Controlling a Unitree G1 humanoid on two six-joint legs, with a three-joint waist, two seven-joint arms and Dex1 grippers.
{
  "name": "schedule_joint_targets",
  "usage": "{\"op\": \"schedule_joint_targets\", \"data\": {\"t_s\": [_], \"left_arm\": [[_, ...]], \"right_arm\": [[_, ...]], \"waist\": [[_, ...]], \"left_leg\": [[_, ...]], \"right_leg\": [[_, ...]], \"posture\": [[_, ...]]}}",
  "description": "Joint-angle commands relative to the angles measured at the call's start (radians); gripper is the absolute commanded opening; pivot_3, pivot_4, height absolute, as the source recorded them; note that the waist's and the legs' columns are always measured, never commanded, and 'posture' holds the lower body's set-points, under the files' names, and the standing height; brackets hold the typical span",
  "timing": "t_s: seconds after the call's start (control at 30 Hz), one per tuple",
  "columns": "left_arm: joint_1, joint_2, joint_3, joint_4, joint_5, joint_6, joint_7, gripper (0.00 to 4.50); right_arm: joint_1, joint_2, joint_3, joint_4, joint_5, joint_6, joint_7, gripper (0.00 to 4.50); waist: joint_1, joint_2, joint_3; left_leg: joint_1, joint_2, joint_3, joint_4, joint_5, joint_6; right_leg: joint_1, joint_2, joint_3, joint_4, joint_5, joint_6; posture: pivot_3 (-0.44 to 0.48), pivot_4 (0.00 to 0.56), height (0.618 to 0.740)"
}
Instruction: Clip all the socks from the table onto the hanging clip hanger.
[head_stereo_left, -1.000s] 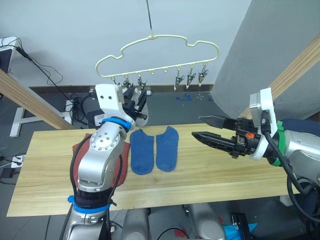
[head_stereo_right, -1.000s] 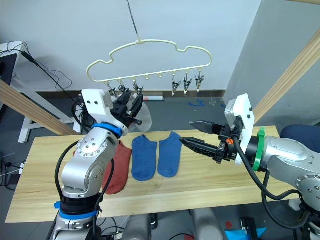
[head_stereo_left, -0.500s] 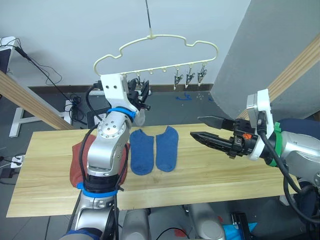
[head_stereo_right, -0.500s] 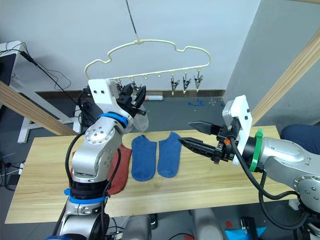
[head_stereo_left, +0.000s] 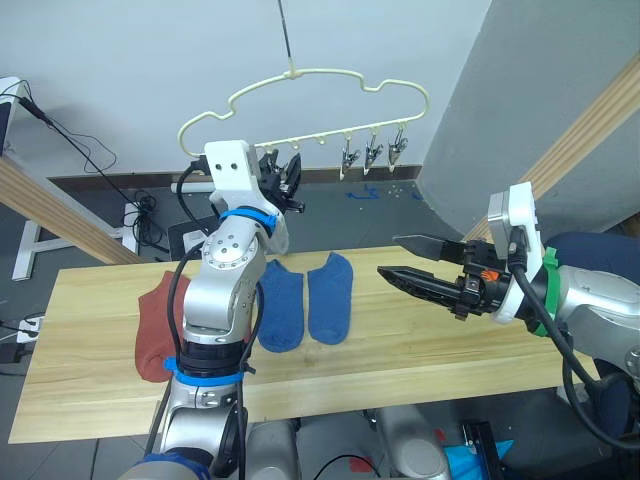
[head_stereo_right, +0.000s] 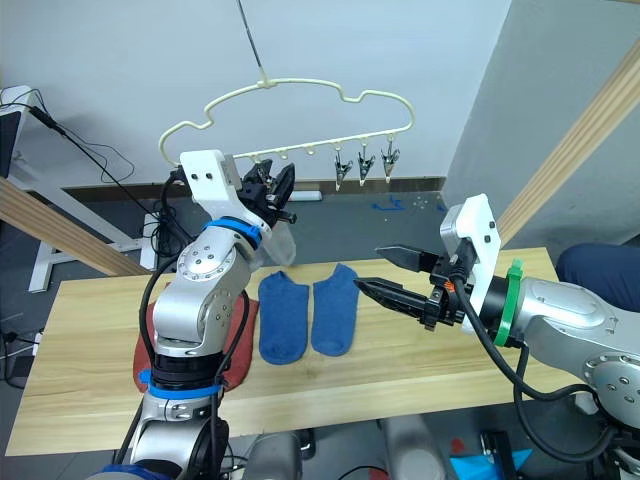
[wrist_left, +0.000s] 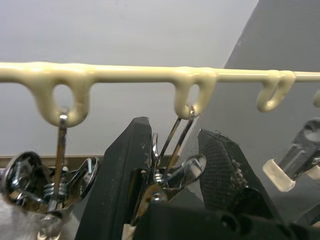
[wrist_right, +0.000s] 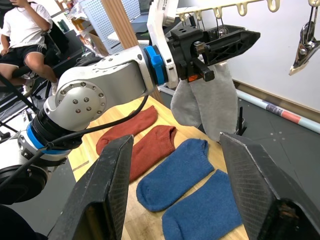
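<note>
Clipping step under way: left gripper (wrist_left: 172, 175) up at hanger (head_stereo_left: 330, 85), fingers part open round metal clip (wrist_left: 167, 172); grey socks (wrist_right: 205, 102) hang just beside. Right gripper (head_stereo_left: 400, 258) part open, empty, over table (head_stereo_left: 420, 350). Blue socks (head_stereo_left: 305, 300) and red socks (head_stereo_left: 158, 325) await; next move: close left fingers on clip.

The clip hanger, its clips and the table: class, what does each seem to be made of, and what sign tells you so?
Clip hanger: probably wire under a pale yellow, slightly lumpy matt coating, judging by its thin, bent outline.
Clips: bare metal; they glint silver, with pale tips.
Table: light wood planks, matt; grain lines and board seams show.
</note>
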Motion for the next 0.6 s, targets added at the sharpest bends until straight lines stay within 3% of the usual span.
{"op": "schedule_joint_targets", "data": {"t_s": [0.03,0.23,0.4,0.6], "left_arm": [[-0.003,-0.006,0.007,-0.036,-0.013,-0.023,-0.010,1.43],[0.000,-0.002,0.024,-0.035,-0.019,-0.021,-0.006,0.23],[-0.005,-0.006,0.045,-0.041,-0.028,-0.009,0.006,0.16],[-0.020,-0.033,0.155,-0.071,-0.192,0.114,-0.002,0.16]], "right_arm": [[0.000,-0.013,-0.008,-0.028,0.009,-0.022,0.005,2.85],[0.002,-0.016,-0.006,-0.027,0.007,-0.027,0.005,2.85],[-0.002,-0.015,-0.002,-0.025,0.001,-0.031,0.010,2.85],[-0.055,-0.043,0.056,0.004,-0.007,0.034,-0.048,2.85]], "waist": [[0.000,0.000,0.000],[-0.001,0.000,0.000],[-0.001,0.000,0.000],[-0.003,0.000,0.000]], "left_leg": [[0.000,0.000,0.000,0.000,0.000,0.000],[0.000,0.000,0.000,0.000,0.000,0.000],[0.000,0.000,0.000,0.000,0.000,0.000],[0.000,0.000,0.000,0.000,0.000,0.000]], "right_leg": [[0.000,0.000,0.000,0.000,0.000,0.000],[0.000,0.000,0.000,0.000,0.000,0.000],[0.000,0.000,0.000,0.000,0.000,0.000],[0.000,0.000,0.000,0.000,0.000,0.000]], "posture": [[-0.306,0.373,0.740],[-0.304,0.370,0.740],[-0.300,0.365,0.740],[-0.306,0.362,0.740]]}}
